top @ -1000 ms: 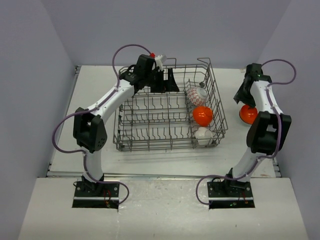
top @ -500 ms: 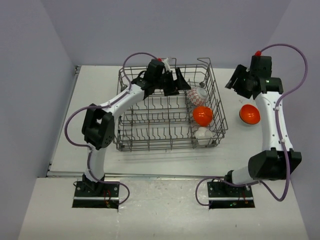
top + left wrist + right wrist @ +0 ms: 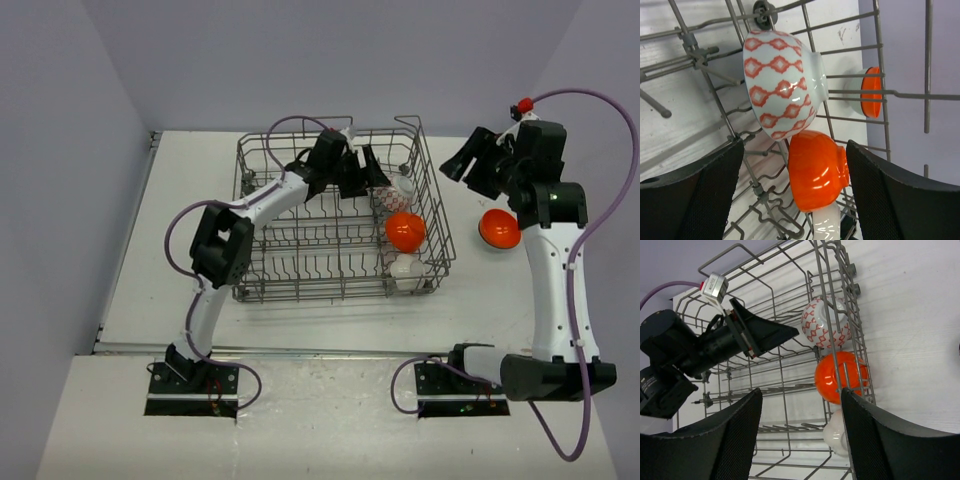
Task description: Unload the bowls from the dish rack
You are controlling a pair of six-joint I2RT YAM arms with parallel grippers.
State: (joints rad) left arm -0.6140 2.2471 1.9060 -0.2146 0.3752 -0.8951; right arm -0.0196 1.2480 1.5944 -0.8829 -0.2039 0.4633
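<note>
The grey wire dish rack (image 3: 318,296) stands mid-table. At its right end three bowls stand on edge: a white bowl with a red pattern (image 3: 397,188), an orange bowl (image 3: 405,231) and a plain white bowl (image 3: 407,268). A second orange bowl (image 3: 499,228) sits on the table right of the rack. My left gripper (image 3: 366,178) is open inside the rack, just left of the patterned bowl (image 3: 782,82) and the orange bowl (image 3: 817,170). My right gripper (image 3: 468,163) is open and empty, raised to the right of the rack and facing it. The blue-teal bowl is out of view.
Upright tines and cross wires (image 3: 700,55) surround my left gripper. The rack's tall right wall (image 3: 847,340) stands between the racked bowls and my right gripper. Purple walls close the table at the back and sides.
My left gripper has moved right along the far part of the rack up to the patterned bowl. My right gripper has lifted away from the orange bowl on the table and turned toward the rack.
</note>
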